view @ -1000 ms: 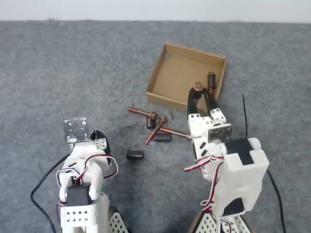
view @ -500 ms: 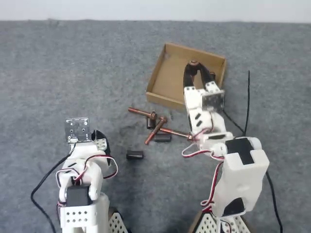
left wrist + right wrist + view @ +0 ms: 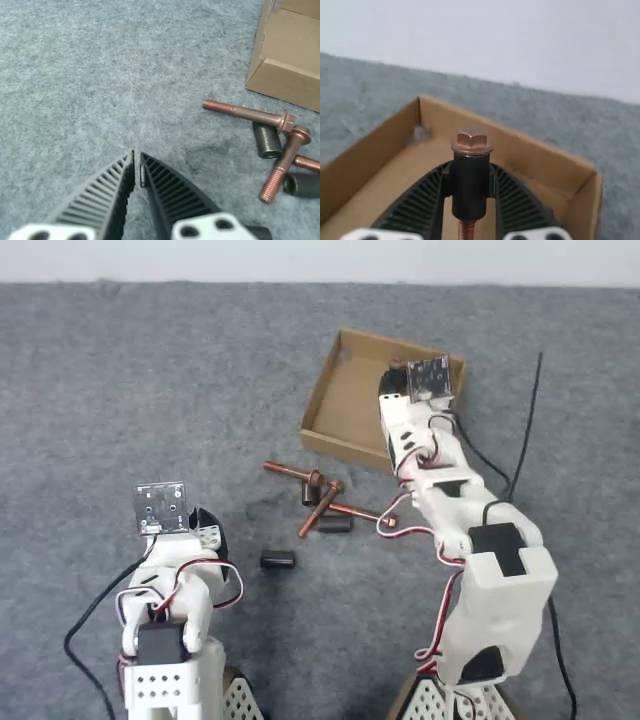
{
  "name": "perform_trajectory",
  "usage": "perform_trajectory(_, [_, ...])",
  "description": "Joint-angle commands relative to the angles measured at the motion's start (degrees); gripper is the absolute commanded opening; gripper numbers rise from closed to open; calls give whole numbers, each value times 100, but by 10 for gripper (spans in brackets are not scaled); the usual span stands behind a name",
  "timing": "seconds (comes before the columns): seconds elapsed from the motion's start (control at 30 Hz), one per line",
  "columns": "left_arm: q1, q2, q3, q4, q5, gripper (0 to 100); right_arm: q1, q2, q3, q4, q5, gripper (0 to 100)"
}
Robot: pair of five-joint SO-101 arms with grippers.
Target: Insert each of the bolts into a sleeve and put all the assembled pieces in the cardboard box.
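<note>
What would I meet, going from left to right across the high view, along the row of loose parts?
left arm → single black sleeve → pile of bolts and sleeves → right arm. The cardboard box overlaps both the pile and the right arm, so it is left out.

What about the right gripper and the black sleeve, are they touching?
Touching. The right wrist view shows the gripper pressed against both sides of the sleeve, with no gap, the bolt head sticking out above.
</note>
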State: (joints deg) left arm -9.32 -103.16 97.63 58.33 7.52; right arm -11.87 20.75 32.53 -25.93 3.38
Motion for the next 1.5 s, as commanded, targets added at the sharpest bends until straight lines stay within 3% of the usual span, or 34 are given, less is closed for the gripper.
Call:
perform_trajectory(0.0, [26,-97,-101,-9,-70,13,198,-347,-756,796,79,6])
perform_trajectory(0.4, [26,-97,-101,-18,-79,13,347,-286,-2629,4971,79,6])
perform_trajectory(0.6, [26,-97,-101,-18,-79,13,207,-286,-2954,5525,88,18])
perform_trajectory(0.77, [26,-97,-101,-18,-79,13,110,-286,-3297,6360,431,174])
perform_trajectory(0.83, [26,-97,-101,-18,-79,13,110,-303,-3455,6642,360,191])
perform_trajectory(0.97, [26,-97,-101,-18,-79,13,154,-356,-3833,6985,290,139])
perform_trajectory(1.13, [26,-97,-101,-18,-79,13,22,-787,-4448,8356,273,1])
perform_trajectory(1.47, [0,-97,-101,-18,-79,13,-1165,-2211,-4580,10668,316,27])
